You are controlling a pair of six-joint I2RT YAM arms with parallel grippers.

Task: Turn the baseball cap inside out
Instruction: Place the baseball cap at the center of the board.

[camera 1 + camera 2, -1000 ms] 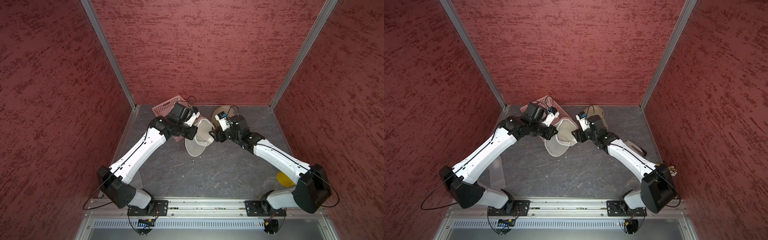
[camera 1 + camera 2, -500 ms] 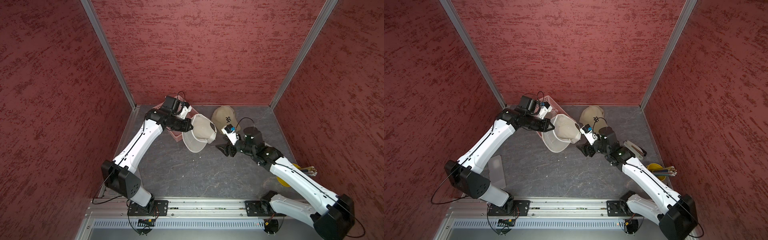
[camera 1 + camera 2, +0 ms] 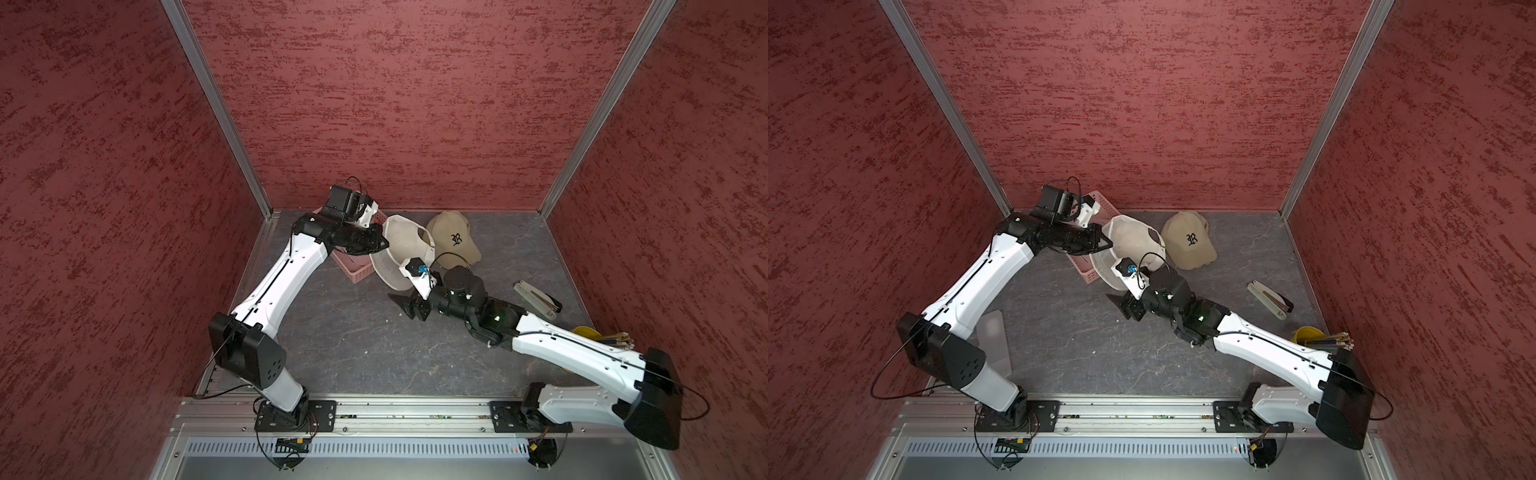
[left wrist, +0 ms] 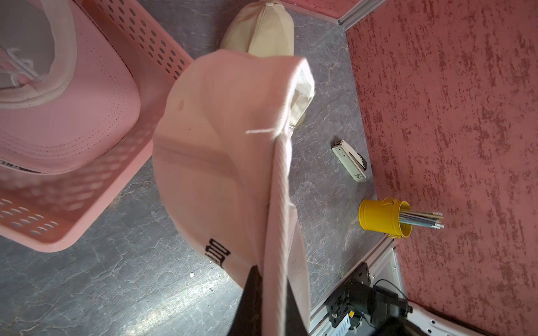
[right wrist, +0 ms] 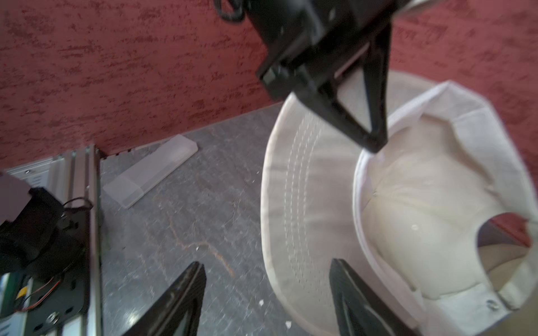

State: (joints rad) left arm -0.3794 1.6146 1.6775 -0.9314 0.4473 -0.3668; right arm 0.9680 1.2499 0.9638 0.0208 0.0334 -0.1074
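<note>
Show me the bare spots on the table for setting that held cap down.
Widest: the table's middle, from the rail up to the open right end effector. Smaller: the back right corner, between tan cap and stapler. Crowded: back left, with pink basket, tan cap and the white cap held by the left end effector.

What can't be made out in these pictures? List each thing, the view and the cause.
- Black lettering on the white cap: left wrist view, cut off by the cap's own band.
- Yellow cup: a top view, mostly behind the right arm.
- Pink basket contents: both top views, covered by the left arm.
</note>
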